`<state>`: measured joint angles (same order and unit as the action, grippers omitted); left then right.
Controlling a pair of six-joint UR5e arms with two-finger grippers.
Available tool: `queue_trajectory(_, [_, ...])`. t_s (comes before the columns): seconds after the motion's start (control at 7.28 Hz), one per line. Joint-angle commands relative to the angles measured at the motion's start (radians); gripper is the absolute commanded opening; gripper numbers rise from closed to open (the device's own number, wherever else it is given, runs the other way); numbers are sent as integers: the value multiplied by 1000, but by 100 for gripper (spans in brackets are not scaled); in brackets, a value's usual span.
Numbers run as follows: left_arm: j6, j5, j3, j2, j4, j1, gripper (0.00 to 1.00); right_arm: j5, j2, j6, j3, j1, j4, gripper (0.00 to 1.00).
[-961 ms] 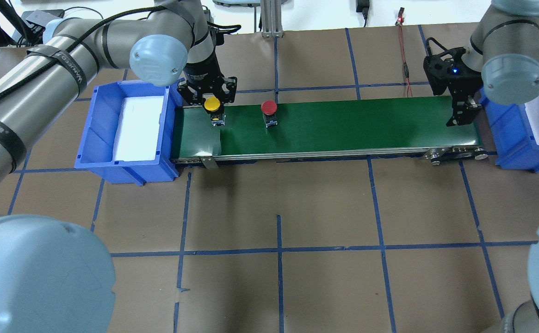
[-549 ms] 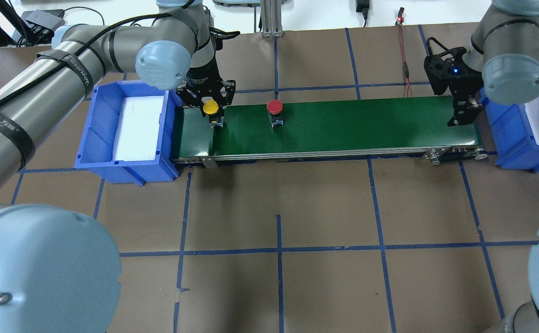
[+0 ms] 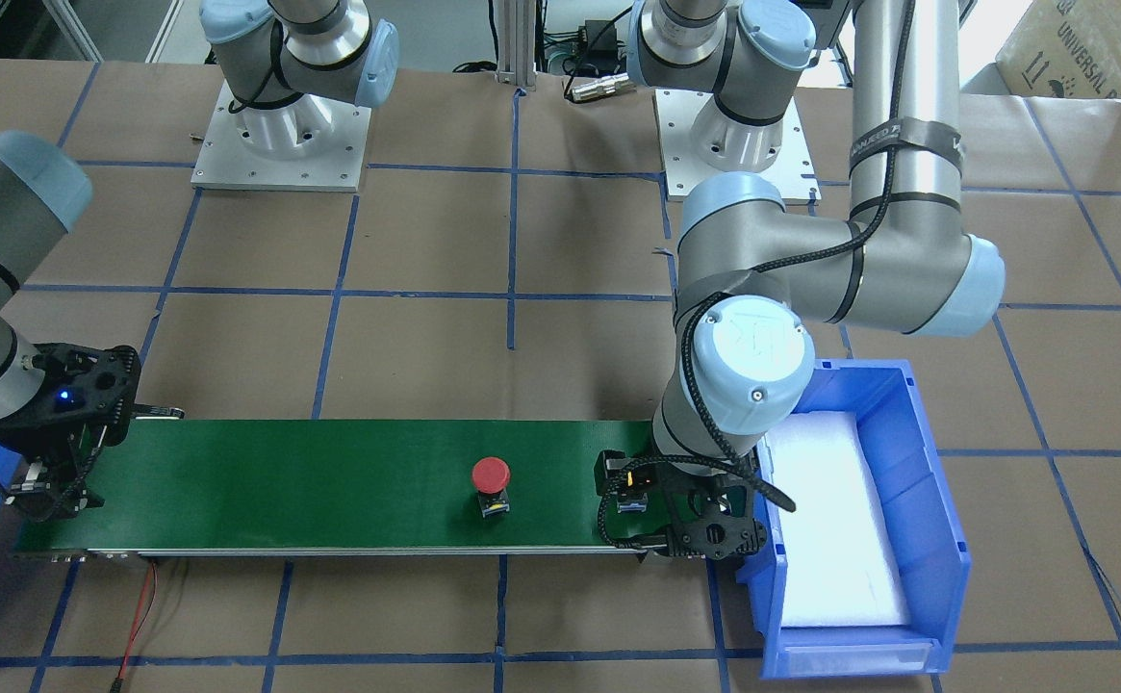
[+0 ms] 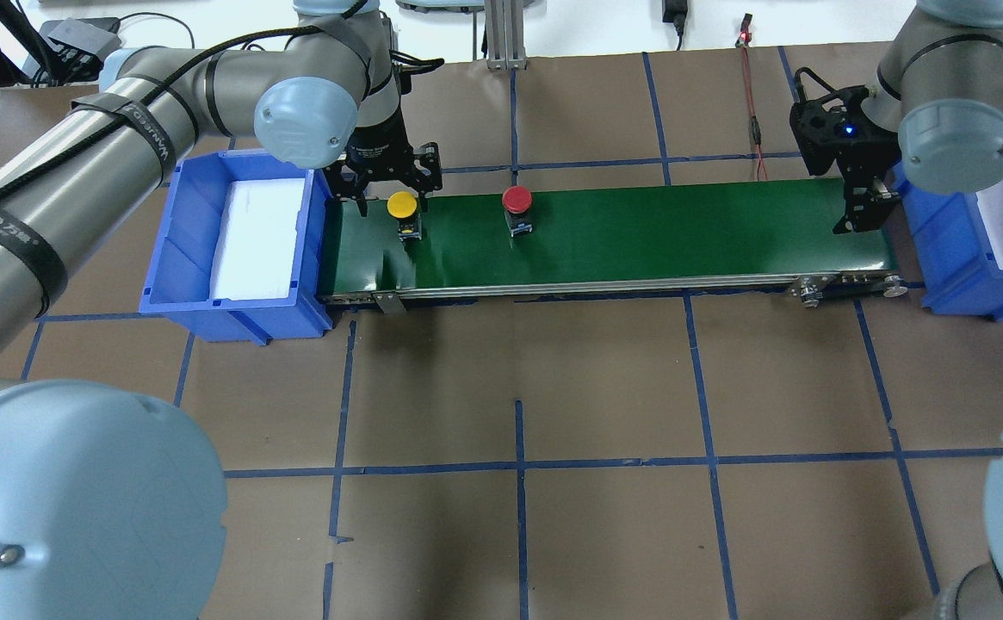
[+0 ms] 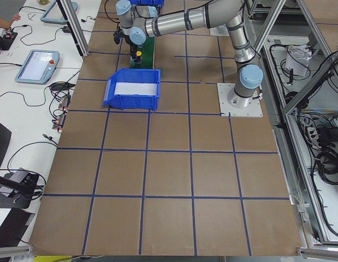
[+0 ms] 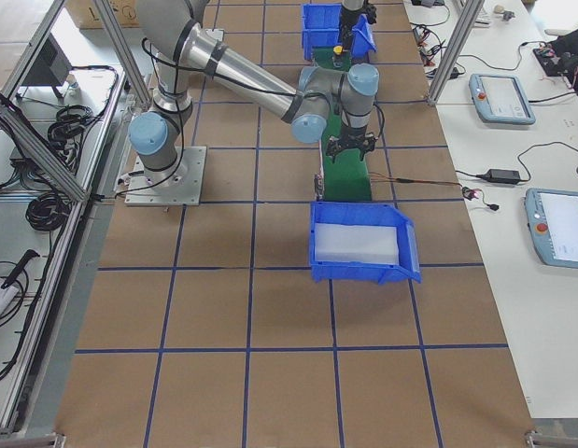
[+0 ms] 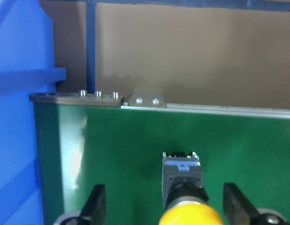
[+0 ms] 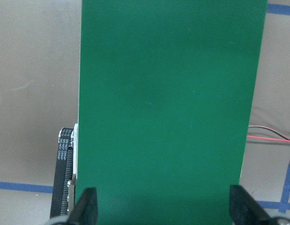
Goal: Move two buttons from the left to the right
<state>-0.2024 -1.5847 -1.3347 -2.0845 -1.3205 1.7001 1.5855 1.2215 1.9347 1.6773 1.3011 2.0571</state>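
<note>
Green belt between blue bins; yellow button inside wide-open left claw, red button beside, right claw wide too

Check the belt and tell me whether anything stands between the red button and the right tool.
Nothing visible does. The green belt lies bare from the red button to the open right tool at its end. The yellow button sits on the other side.

Green conveyor belt between 2 blue bins.

Bare green belt runs between the red button and the right pincer.
</note>
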Motion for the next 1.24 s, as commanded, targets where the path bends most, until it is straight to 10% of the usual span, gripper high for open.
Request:
queue_trajectory(0.0, [39, -8, 51, 110, -91, -11, 100, 2, 9, 3, -11, 4, -18, 100])
queue_trajectory(0.55, [285, -11, -73, 390, -292, -158, 100, 2, 3, -5, 2, 4, -17, 100])
queue_trajectory(1.1, [213, -11, -107, 400, -281, -143, 100, -13, 3, -103, 7, 3, -23, 100])
